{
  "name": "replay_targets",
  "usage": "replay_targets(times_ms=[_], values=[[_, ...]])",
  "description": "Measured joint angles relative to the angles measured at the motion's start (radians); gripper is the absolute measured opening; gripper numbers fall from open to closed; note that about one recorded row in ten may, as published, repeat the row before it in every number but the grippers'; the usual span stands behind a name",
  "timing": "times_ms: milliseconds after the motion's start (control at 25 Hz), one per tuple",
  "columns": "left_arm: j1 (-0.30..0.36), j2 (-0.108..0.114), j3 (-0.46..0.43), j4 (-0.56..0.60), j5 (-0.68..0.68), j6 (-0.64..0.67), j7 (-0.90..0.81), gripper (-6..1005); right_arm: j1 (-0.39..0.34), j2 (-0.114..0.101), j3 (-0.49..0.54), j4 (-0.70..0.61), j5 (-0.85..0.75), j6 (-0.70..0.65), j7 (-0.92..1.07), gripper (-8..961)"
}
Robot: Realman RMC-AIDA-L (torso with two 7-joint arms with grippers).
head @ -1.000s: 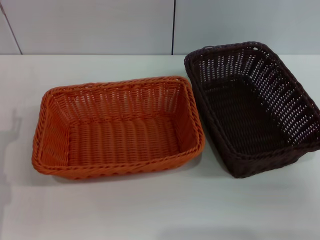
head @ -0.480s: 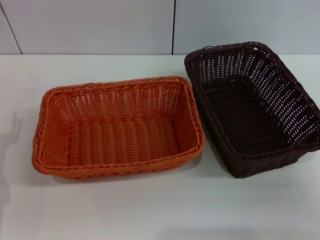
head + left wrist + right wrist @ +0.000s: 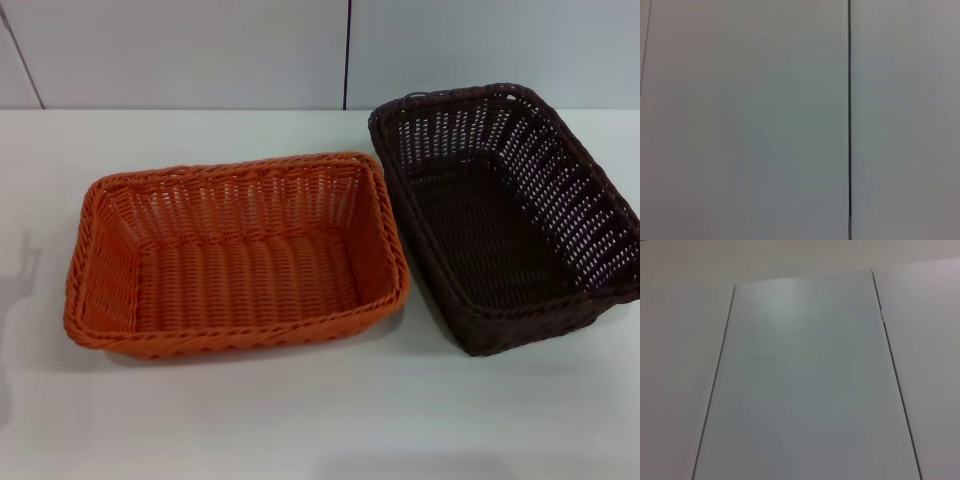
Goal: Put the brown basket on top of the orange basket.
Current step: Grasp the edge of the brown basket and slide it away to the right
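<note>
Starting at the left fingers and the right fingers: absent from every view, so no telling whether released, clenched or grasping anything, and no placing of the baskets against them.

Outward to the work. Brown basket (image 3: 480,235) upright on the white tabletop (image 3: 300,420), turned at an angle. Orange basket (image 3: 240,265) also upright, on its left, their near rims just beside each other, possibly touching at the corner. Both empty, neither lifted; stacking not yet begun by the look of it.

For a good first step: probably best to come down with the right fingers, being on the brown basket's side, and pinch the braided rim at the middle of a long wall to keep the load level. Lift straight up clear of the orange rim before crossing over. Turn to match the orange basket's long side, then lower evenly. Sloping sides likely to guide nesting; a tilted entry likely to catch rim on rim.

Only the head view shows baskets and tabletop. Left wrist view: nothing but pale wall (image 3: 740,125) with one dark seam (image 3: 849,120). Right wrist view: only a wall panel (image 3: 805,380) between two seams.
</note>
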Motion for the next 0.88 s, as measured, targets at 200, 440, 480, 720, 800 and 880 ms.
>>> replay_targets(times_ms=[200, 440, 480, 720, 800, 880], values=[[-0.003, 0.001, 0.000, 0.010, 0.000, 0.000, -0.019, 784, -0.001, -0.002, -0.004, -0.022, -0.007, 0.034, 0.001, 824], [-0.005, 0.001, 0.000, 0.024, -0.002, 0.009, -0.021, 783, 0.001, -0.003, -0.019, -0.026, -0.009, 0.055, 0.001, 824], [-0.006, 0.001, 0.000, 0.027, -0.002, 0.009, -0.021, 783, 0.001, -0.003, -0.019, -0.026, -0.009, 0.056, 0.002, 824], [-0.016, 0.000, -0.005, 0.057, -0.002, 0.013, -0.021, 783, 0.003, -0.003, -0.019, -0.020, -0.005, 0.071, -0.003, 823], [-0.021, 0.000, -0.008, 0.067, -0.002, 0.014, -0.023, 783, 0.006, -0.003, -0.019, -0.019, -0.006, 0.086, -0.004, 823], [-0.024, 0.001, -0.009, 0.073, -0.001, 0.014, -0.023, 783, 0.010, -0.002, -0.021, -0.018, -0.008, 0.096, -0.005, 823]])
